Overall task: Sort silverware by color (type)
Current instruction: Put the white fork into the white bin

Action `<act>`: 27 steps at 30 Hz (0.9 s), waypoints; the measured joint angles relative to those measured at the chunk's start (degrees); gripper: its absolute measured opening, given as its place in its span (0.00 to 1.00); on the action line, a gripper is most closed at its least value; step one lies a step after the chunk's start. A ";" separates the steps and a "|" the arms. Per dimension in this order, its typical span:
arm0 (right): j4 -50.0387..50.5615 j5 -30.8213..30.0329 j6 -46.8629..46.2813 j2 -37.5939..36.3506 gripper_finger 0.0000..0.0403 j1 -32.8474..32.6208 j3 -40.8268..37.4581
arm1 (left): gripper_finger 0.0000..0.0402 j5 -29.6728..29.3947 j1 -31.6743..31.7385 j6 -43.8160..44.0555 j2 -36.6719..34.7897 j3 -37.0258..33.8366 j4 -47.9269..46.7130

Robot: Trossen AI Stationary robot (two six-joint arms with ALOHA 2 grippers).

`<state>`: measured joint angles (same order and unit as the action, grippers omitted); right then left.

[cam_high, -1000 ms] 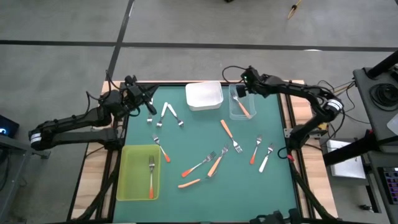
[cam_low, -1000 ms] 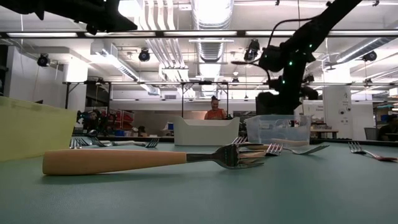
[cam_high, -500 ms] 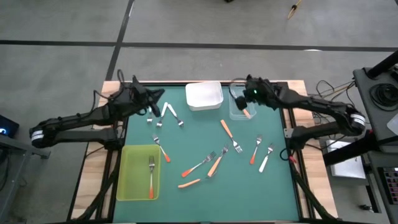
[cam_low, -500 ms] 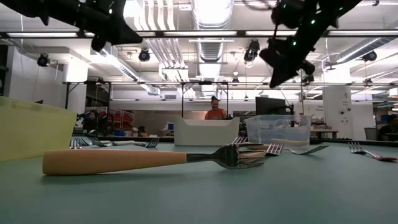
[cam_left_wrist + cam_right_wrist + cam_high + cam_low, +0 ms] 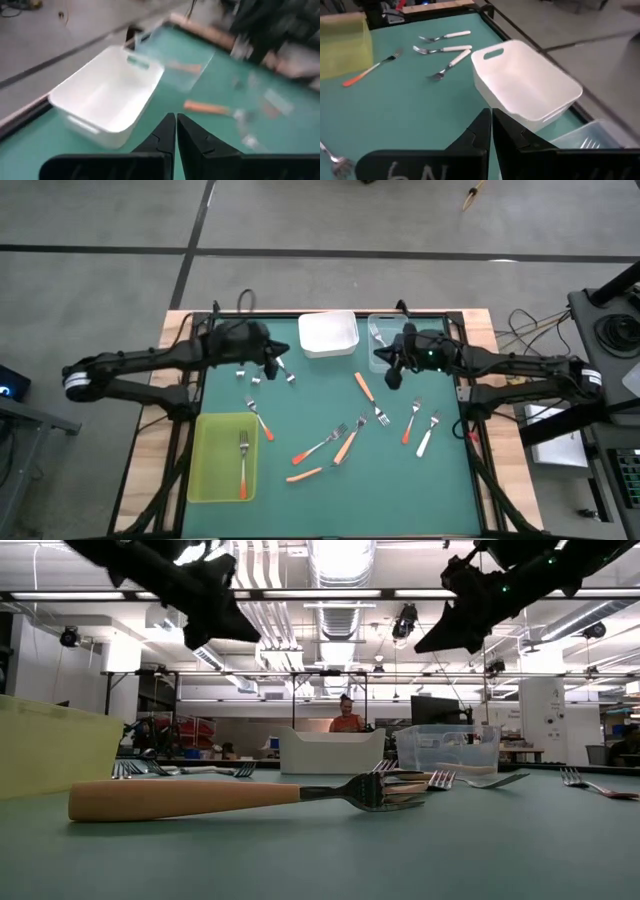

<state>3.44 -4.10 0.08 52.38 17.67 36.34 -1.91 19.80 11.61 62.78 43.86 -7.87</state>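
Both claws were closed and empty: left claw (image 5: pixel 272 360) above the white-handled forks (image 5: pixel 270 363), right claw (image 5: pixel 393 377) near the clear tray (image 5: pixel 378 323). Risk: descending closed would scatter forks across the tabletop (image 5: pixel 320 480).

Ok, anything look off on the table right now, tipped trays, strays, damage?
Nothing stands out. The white tray, clear tray and yellow-green tray sit upright, and the unsorted forks lie flat on the mat. Both pincers, left and right, hover shut and empty.

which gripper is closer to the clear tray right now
Right. The right gripper hangs shut just beside the clear tray, toward the table's middle. The left gripper, also shut, is across the table beyond the white tray.
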 joint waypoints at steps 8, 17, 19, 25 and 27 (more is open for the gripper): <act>0.07 0.07 7.02 -0.11 0.02 2.43 0.94 | 0.00 -0.02 0.43 -27.44 15.77 14.56 -29.18; 0.65 0.06 7.45 -0.05 0.02 4.26 0.41 | 0.00 0.07 3.60 -39.63 28.21 16.64 -34.13; 0.63 0.06 7.43 -0.05 0.02 4.38 0.35 | 0.00 -0.04 4.74 -41.25 29.91 17.08 -34.20; 0.76 0.06 7.44 -0.02 0.02 4.40 0.28 | 0.00 -1.79 8.17 -43.66 34.06 19.50 -34.79; 0.75 0.06 7.45 -0.02 0.02 4.40 0.28 | 0.02 -1.98 9.22 -45.32 35.21 19.98 -35.91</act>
<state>4.19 -4.03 7.53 52.36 22.06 36.62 -3.89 29.02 -33.70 98.00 63.84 -43.77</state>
